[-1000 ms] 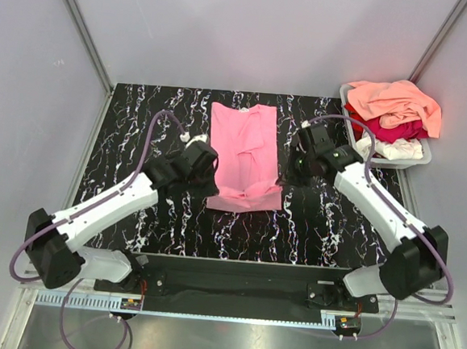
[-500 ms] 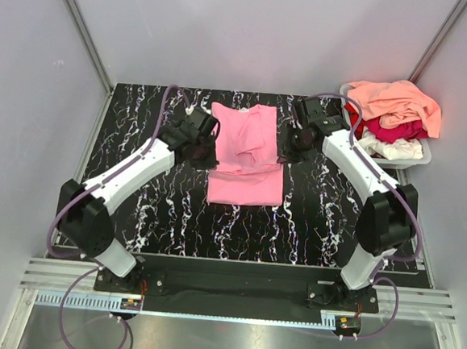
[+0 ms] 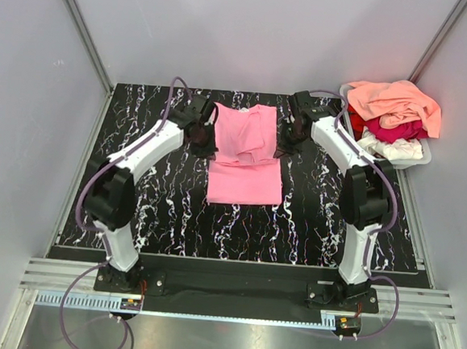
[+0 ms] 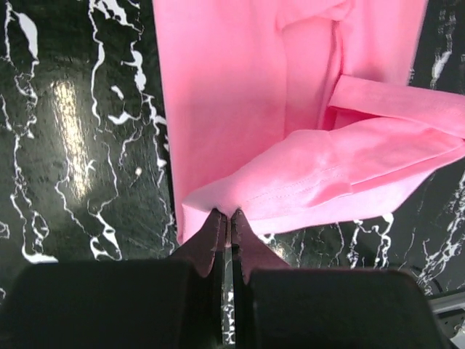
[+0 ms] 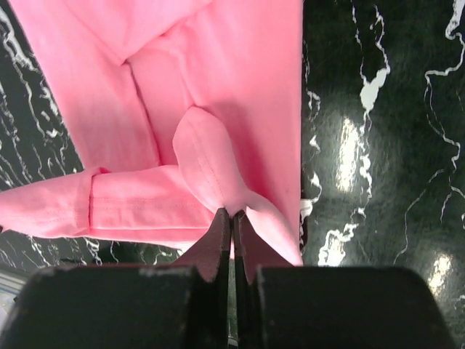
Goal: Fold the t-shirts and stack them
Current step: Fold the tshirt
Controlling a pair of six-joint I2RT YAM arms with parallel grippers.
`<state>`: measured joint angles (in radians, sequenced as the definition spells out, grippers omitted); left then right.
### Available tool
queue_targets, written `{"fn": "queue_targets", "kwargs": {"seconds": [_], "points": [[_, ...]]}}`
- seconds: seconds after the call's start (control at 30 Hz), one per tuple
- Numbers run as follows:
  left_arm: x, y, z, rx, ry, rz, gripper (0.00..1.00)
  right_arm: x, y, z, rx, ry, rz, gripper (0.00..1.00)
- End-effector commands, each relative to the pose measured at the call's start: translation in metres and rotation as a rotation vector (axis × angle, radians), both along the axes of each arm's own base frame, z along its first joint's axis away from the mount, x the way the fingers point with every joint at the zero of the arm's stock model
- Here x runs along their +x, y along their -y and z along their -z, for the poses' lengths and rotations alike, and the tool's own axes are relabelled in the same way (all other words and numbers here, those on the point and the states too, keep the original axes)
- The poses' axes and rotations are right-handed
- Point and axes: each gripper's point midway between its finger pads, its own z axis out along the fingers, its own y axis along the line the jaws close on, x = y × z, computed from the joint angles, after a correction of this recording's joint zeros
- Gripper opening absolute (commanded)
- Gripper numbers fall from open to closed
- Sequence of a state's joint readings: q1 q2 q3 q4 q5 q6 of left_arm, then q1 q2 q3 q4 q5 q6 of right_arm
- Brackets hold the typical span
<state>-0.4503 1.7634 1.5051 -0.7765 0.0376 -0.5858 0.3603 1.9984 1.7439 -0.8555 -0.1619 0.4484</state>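
From above, we see the bubblegum-pink short-sleeved cotton t-shirt (image 3: 247, 155) in the upper middle of the black, white-veined marble-pattern bench (image 3: 136, 183). Its lower part is a flat rectangle. Its upper part is rumpled, with a fold raised between the two arms. The white left arm (image 3: 151, 148) reaches in from the lower left and the white right arm (image 3: 340, 151) from the lower right. Each ends at one side edge of the shirt, about halfway up its length. From this height we cannot tell how the jaws stand.

The wrist views settle that. In the left wrist view the left jaws are clenched tip to tip at lower centre, grasping a stitched corner of the pink cloth (image 4: 240, 109). A band of cloth runs from there toward the right edge of the frame, over the flat layer. In the right wrist view the right jaws are likewise clenched at lower centre, pinching a raised ridge of the pink cloth (image 5: 218, 87), with a hemmed band trailing to the lower left.

Bare bench lies below the shirt's near edge, across the lower half of the top view, and in strips to its left and right. At upper right, the grey plastic tub (image 3: 419, 161) sits at the bench's right edge, near the right arm. It is heaped with a peach-orange tee (image 3: 397, 102), a crimson tee (image 3: 399, 131) and a white tee (image 3: 393, 148).
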Motion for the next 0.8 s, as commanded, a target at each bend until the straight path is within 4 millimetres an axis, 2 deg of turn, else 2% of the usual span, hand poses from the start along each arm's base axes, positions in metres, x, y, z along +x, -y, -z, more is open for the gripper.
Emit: {"fn": "queue_targets", "kwargs": {"seconds": [0.0, 0.07, 0.1, 0.13, 0.17, 0.2, 0.23, 0.27, 0.3, 0.33, 0.37, 0.43, 0.47, 0.5, 0.53, 0.57, 0.6, 0.63, 0.67, 0.7, 0.73, 0.77], "points": [[0.031, 0.004, 0.003, -0.051, 0.013, 0.045, 0.0, 0.02, -0.004, -0.003, 0.017, 0.017, -0.008, 0.0], [0.043, 0.006, 0.017, -0.068, -0.02, 0.055, 0.02, 0.028, -0.001, 0.01, 0.0, -0.004, 0.003, 0.0], [0.051, 0.001, 0.023, -0.069, -0.024, 0.052, 0.03, 0.035, -0.002, 0.006, 0.001, 0.009, 0.01, 0.0], [0.055, 0.0, 0.039, -0.063, -0.062, 0.049, 0.06, 0.04, 0.001, 0.02, -0.01, -0.013, 0.022, 0.0], [0.064, 0.001, 0.036, -0.077, -0.051, 0.051, 0.08, 0.045, 0.002, 0.023, -0.011, -0.017, 0.028, 0.0], [0.072, -0.007, 0.04, -0.079, -0.062, 0.034, 0.11, 0.056, 0.0, 0.015, 0.004, 0.006, 0.02, 0.07], [0.073, -0.01, 0.045, -0.075, -0.093, 0.019, 0.16, 0.062, -0.001, 0.015, 0.016, 0.006, 0.015, 0.27], [0.085, -0.007, 0.046, -0.099, -0.094, 0.019, 0.31, 0.069, 0.005, 0.033, 0.006, -0.029, 0.031, 0.62], [0.094, -0.011, 0.044, -0.109, -0.089, 0.009, 0.35, 0.081, 0.002, 0.016, 0.034, -0.004, 0.036, 0.76], [0.096, -0.013, 0.042, -0.107, -0.106, -0.003, 0.38, 0.088, 0.004, 0.015, 0.045, -0.004, 0.041, 0.82], [0.113, -0.012, 0.029, -0.126, -0.073, -0.014, 0.44, 0.106, 0.007, 0.005, 0.055, 0.033, 0.062, 0.85], [0.124, -0.015, 0.011, -0.149, -0.059, -0.03, 0.49, 0.106, 0.01, -0.002, 0.052, 0.015, 0.074, 0.88], [0.137, -0.013, -0.015, -0.165, 0.004, -0.03, 0.51, 0.11, 0.009, -0.018, 0.065, 0.049, 0.073, 0.87], [0.14, -0.013, -0.026, -0.174, 0.027, -0.033, 0.53, 0.108, 0.007, -0.026, 0.077, 0.055, 0.07, 0.88], [0.139, -0.013, -0.046, -0.186, 0.068, -0.029, 0.55, 0.104, 0.008, -0.048, 0.088, 0.093, 0.067, 0.87], [0.136, -0.011, -0.054, -0.198, 0.083, -0.023, 0.56, 0.099, 0.009, -0.039, 0.083, 0.078, 0.066, 0.88], [0.131, -0.012, -0.057, -0.202, 0.087, -0.028, 0.6, 0.094, 0.011, -0.042, 0.078, 0.088, 0.062, 0.88], [0.13, -0.012, -0.064, -0.214, 0.119, -0.029, 0.6, 0.085, 0.015, -0.069, 0.089, 0.143, 0.062, 0.88], [0.111, -0.016, -0.057, -0.209, 0.094, -0.035, 0.6, 0.074, 0.019, -0.045, 0.074, 0.106, 0.063, 0.88], [0.108, -0.015, -0.06, -0.225, 0.12, -0.04, 0.6, 0.066, 0.02, -0.046, 0.077, 0.107, 0.061, 0.87], [0.086, -0.019, -0.049, -0.22, 0.092, -0.043, 0.6, 0.056, 0.022, -0.061, 0.089, 0.138, 0.056, 0.84], [0.078, -0.019, -0.046, -0.222, 0.091, -0.041, 0.59, 0.045, 0.023, -0.04, 0.089, 0.104, 0.052, 0.8]]}}
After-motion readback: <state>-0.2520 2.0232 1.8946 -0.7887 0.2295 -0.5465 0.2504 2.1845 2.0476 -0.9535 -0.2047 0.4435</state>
